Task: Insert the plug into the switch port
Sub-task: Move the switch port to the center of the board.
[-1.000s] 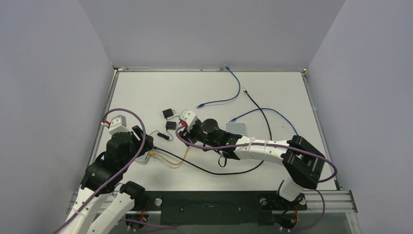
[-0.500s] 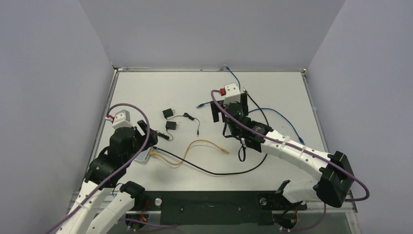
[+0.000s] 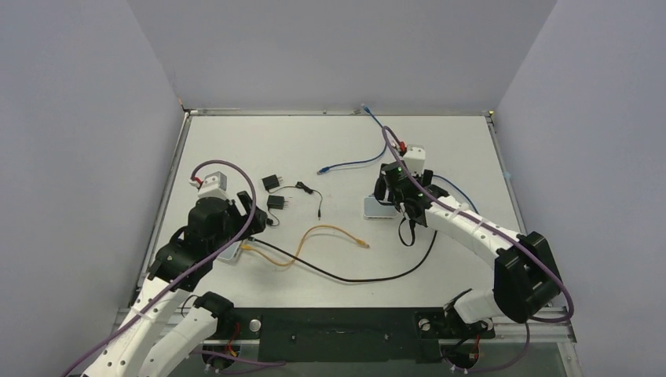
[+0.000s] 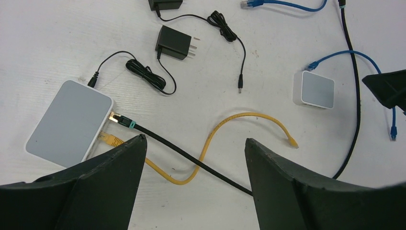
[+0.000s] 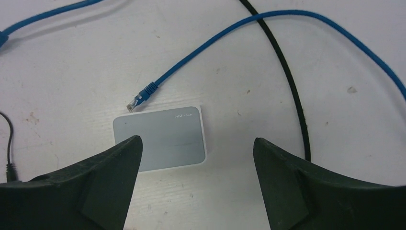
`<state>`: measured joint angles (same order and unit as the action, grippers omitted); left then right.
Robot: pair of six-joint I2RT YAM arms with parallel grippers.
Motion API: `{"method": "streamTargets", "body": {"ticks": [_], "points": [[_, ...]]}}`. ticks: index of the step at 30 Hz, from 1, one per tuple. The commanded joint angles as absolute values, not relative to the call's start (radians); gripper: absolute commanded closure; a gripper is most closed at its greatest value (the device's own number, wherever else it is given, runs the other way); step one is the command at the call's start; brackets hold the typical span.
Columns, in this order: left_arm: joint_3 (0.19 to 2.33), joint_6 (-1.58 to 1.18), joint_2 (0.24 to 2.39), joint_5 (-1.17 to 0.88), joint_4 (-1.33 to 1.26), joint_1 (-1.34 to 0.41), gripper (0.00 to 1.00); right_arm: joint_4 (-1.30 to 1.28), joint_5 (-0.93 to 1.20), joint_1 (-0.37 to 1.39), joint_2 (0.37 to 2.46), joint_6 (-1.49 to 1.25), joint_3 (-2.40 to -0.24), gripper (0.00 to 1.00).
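A white counter (image 3: 259, 141) is seen from above, scuffed and speckled up close. It's boxed in by plain pale lilac walls (image 3: 338, 47) on three sides. A thin metal rim (image 3: 338, 112) runs along the far edge, and a dark rail (image 3: 338, 334) is set across the bottom of the frame where the arms are bolted. Cables are scattered all over it.

The right hand (image 5: 197, 140) is spread wide with nothing held, hung right over the small switch (image 5: 165, 139). That's a white box with a pale grey top, laid flat right of centre in the overhead view. Its port can't be made out, since the front side is shown only as a thin strip. A blue plug (image 5: 139, 101) is left loose on the counter just off the box's upper-left corner in the right wrist view, not plugged in. A black cable (image 5: 287, 81) is run past at the right of that frame, apart from the box.

The left hand (image 4: 194, 141) is wide open too, nothing gripped. At the left of the left wrist view a bigger white box (image 4: 69, 123) is laid flat. A plug on a black lead (image 4: 120, 120) and a yellow cable (image 4: 239, 114) are seated side by side in its edge. Black power adapters (image 4: 173, 43) are parked toward the top of that frame.
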<state>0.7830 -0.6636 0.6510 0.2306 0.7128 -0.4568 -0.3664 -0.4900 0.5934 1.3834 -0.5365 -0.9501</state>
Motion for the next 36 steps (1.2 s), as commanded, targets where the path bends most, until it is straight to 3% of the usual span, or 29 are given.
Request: {"method": "streamTargets", "body": {"ticks": [1, 10, 36], "points": [[0.773, -0.623, 0.649, 0.159, 0.646, -0.460, 0.27, -0.347, -0.368, 0.531, 1.449, -0.677, -0.932, 0.20], [0.740, -0.608, 0.656, 0.099, 0.625, -0.459, 0.27, -0.291, -0.356, 0.467, 1.579, -0.851, -0.951, 0.28], [0.718, -0.592, 0.678, 0.084, 0.608, -0.449, 0.27, -0.186, -0.320, 0.440, 1.776, -0.977, -0.999, 0.34]]}}
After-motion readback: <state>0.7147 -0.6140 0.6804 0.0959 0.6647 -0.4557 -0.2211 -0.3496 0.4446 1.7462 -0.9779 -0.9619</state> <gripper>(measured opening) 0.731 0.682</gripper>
